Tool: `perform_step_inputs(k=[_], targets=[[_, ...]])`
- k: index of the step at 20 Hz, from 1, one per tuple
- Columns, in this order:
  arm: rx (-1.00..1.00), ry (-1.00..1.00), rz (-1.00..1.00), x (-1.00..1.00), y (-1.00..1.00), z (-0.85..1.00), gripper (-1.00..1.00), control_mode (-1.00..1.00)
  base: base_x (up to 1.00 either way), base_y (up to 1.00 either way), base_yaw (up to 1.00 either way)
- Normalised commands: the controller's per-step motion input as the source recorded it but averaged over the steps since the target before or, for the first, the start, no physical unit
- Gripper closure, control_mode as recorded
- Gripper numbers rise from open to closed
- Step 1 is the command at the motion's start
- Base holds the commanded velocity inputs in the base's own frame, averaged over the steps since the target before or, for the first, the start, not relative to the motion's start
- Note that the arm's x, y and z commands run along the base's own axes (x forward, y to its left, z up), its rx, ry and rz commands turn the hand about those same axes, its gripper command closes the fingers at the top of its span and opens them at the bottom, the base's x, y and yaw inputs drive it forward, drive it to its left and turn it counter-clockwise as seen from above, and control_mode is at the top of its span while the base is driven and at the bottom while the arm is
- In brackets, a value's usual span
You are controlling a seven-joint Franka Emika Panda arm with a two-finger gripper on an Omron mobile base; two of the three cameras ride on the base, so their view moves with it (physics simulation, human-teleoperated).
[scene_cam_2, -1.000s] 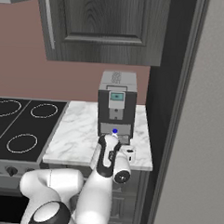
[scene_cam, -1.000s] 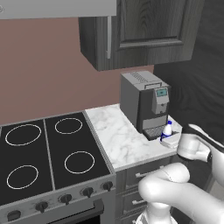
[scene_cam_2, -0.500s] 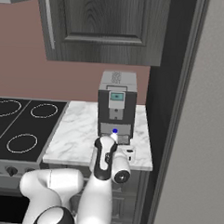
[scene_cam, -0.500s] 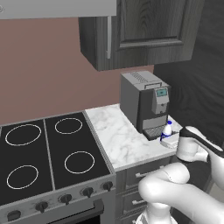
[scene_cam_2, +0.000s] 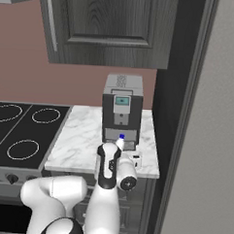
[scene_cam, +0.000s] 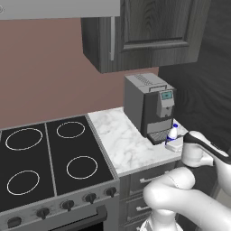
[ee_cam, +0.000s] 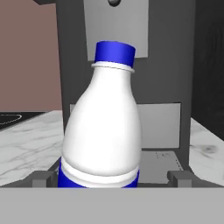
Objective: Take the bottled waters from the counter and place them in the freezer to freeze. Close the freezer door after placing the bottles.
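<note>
A bottled water (ee_cam: 103, 127), white-bodied with a blue cap and a blue lower band, leans a little to the right on the white marble counter (scene_cam: 119, 144) at the foot of a coffee machine. The same bottle (scene_cam: 172, 132) (scene_cam_2: 120, 141) sits near the counter's right end. My gripper (ee_cam: 111, 178) is open and level with the bottle's base. Its fingertips (ee_cam: 41, 177) stand either side of the bottle, apart from it. In the left base view the gripper (scene_cam: 173, 145) hangs just in front of the bottle. The freezer door is out of view.
A grey coffee machine (scene_cam: 148, 107) (scene_cam_2: 122, 105) rises directly behind the bottle. The black four-ring stove (scene_cam: 49, 158) lies left of the counter. Dark cabinets (scene_cam_2: 109, 26) hang overhead. A tall light-grey panel (scene_cam_2: 212, 143) closes off the right side.
The wrist has shifted only slightly. The bottle has tipped a little to the right and the jaws remain open.
</note>
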Motion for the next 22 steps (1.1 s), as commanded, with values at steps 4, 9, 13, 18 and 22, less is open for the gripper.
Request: perform_step_inputs(k=[4, 9, 13, 18, 22], targets=[[0.00, 0.00, 0.00, 0.00, 0.00, 0.00, -1.00, -1.00, 0.00, 0.00, 0.00], [0.00, 0.00, 0.00, 0.00, 0.00, 0.00, -1.00, -1.00, 0.00, 0.00, 0.00], [0.00, 0.00, 0.00, 0.00, 0.00, 0.00, 1.00, -1.00, 0.00, 0.00, 0.00], [0.00, 0.00, 0.00, 0.00, 0.00, 0.00, 1.00, -1.00, 0.00, 0.00, 0.00], [-0.02, 0.00, 0.00, -0.01, 0.00, 0.01, 1.00, -1.00, 0.00, 0.00, 0.00]])
